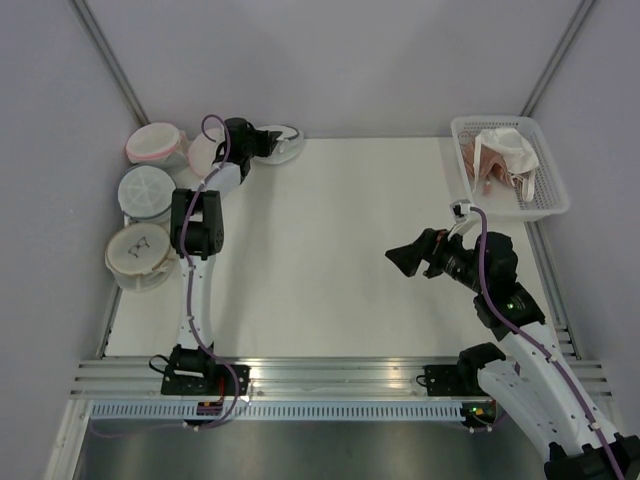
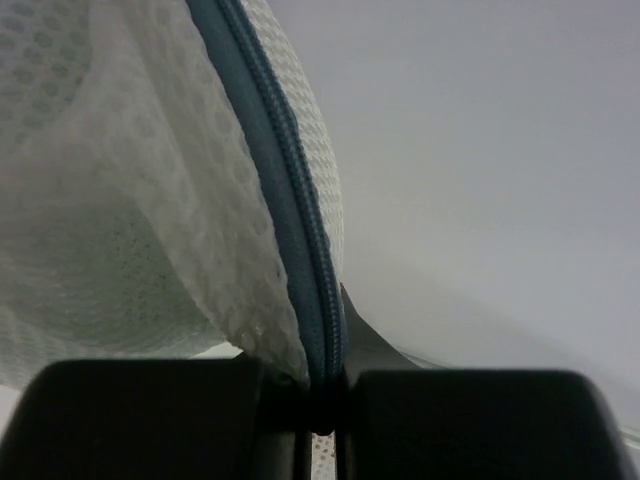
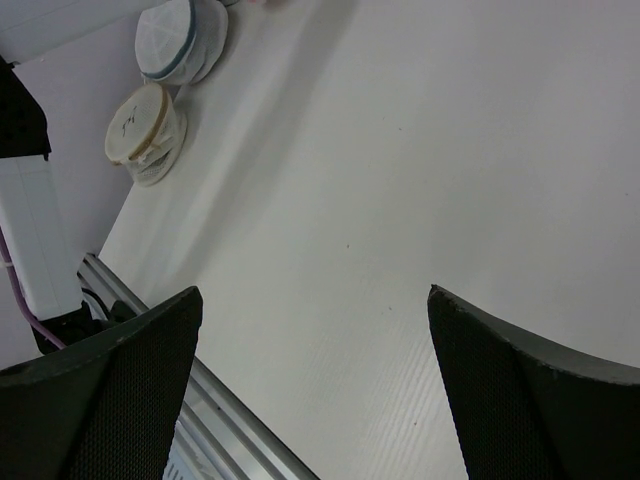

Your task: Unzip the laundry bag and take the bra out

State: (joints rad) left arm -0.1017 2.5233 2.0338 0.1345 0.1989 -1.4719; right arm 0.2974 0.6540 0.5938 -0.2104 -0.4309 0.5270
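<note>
Where the surface [image 1: 330, 250] met its far edge near the left corner, the laundry bag [image 1: 286, 143] lay with its long axis along that edge. It stretched rightward from the left pincer [image 1: 264, 140], which was clamped on the dark grey-blue zip rim [image 2: 300, 230]. Seen from the left wrist, that rim ran up from the jaws, leaning left. The bag's contents could not be made out through the mesh. The white basket [image 1: 555, 185] at the far right corner held white and pinkish-beige garments [image 1: 505, 152]. The right pincer [image 1: 404, 260] hung spread wide over the surface's right half.
</note>
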